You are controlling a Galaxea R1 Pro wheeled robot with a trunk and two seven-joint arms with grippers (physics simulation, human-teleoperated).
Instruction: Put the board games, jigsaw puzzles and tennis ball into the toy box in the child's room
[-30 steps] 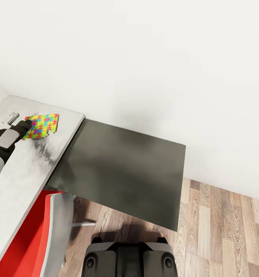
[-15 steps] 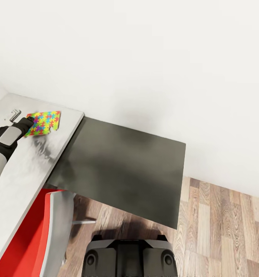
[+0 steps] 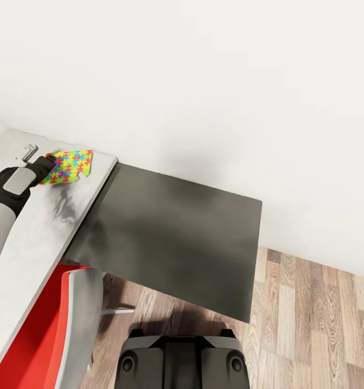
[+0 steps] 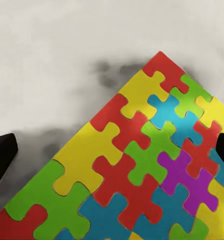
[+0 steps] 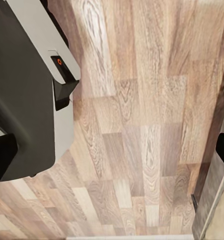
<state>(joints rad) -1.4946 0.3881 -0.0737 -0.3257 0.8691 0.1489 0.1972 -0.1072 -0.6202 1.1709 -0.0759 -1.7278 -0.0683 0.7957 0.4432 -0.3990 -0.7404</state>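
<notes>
One jigsaw puzzle (image 3: 71, 165), a thin square of bright interlocking pieces, lies near the far right corner of the pale grey table (image 3: 36, 237). My left gripper (image 3: 48, 160) sits at its left edge. In the left wrist view the jigsaw puzzle (image 4: 141, 165) spreads out under the left gripper (image 4: 112, 155). The dark fingertips (image 4: 2, 160) stand wide apart, one over bare table and one over the puzzle. My right gripper (image 5: 112, 155) hangs open over the wood floor beside my base. The toy box, board games and tennis ball are out of view.
A lower dark-topped cabinet (image 3: 176, 232) adjoins the table's right end against the white wall. A red chair (image 3: 36, 335) with a grey edge stands under the table's near side. My base (image 3: 182, 362) is on the wood-plank floor (image 3: 322, 324).
My left gripper and the puzzle have moved together towards the table's far right corner. The head view has shifted slightly.
</notes>
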